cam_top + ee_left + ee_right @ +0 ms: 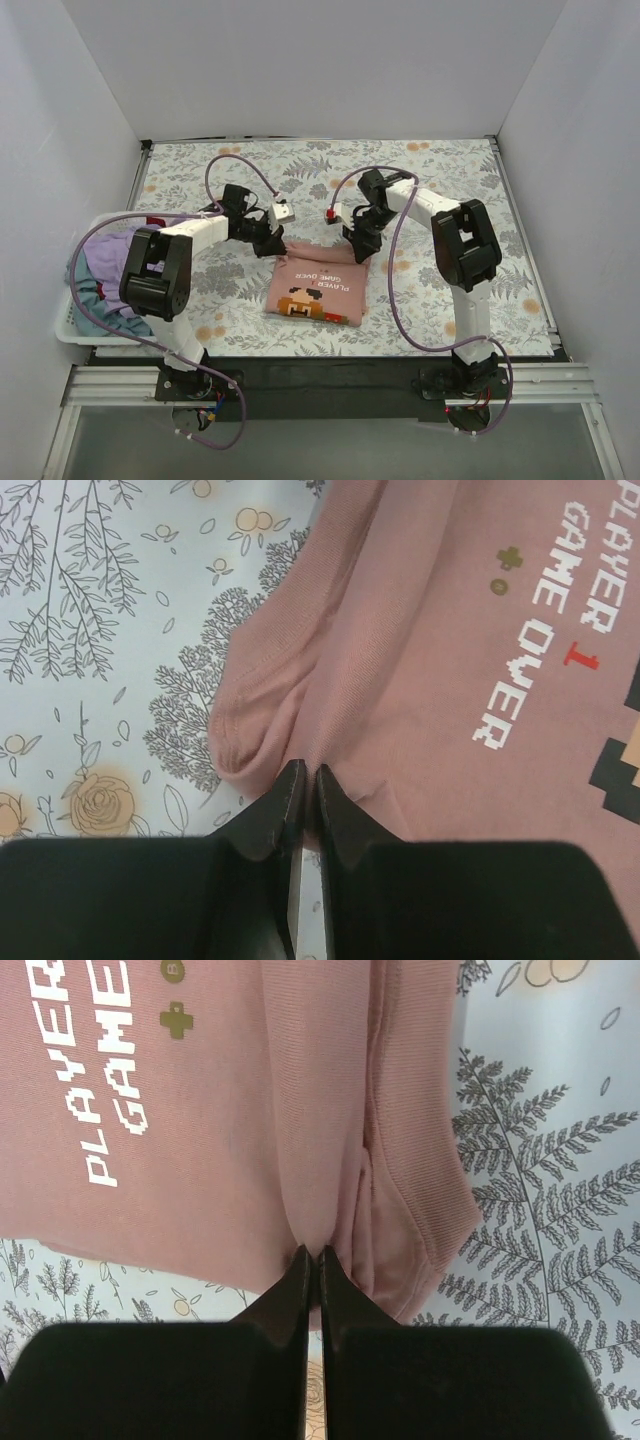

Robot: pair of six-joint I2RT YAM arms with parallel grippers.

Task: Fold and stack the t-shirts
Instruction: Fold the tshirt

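The salmon-pink t-shirt (pixel 312 285) lies folded into a rectangle at the table's middle, its "PLAYER 1 GAME OVER" print facing up. My left gripper (pixel 272 244) is shut on the shirt's far left corner; in the left wrist view the jaws (pixel 303 777) pinch the pink cloth (pixel 420 650). My right gripper (pixel 357 247) is shut on the far right corner; in the right wrist view the jaws (pixel 311 1257) pinch the pink cloth (pixel 250 1160) beside a folded sleeve. Lavender and teal-blue shirts (pixel 98 275) lie heaped in the basket at the left.
A white plastic basket (pixel 72 335) stands at the table's left edge. The table has a floral cloth (pixel 450 180). White walls close in the back and both sides.
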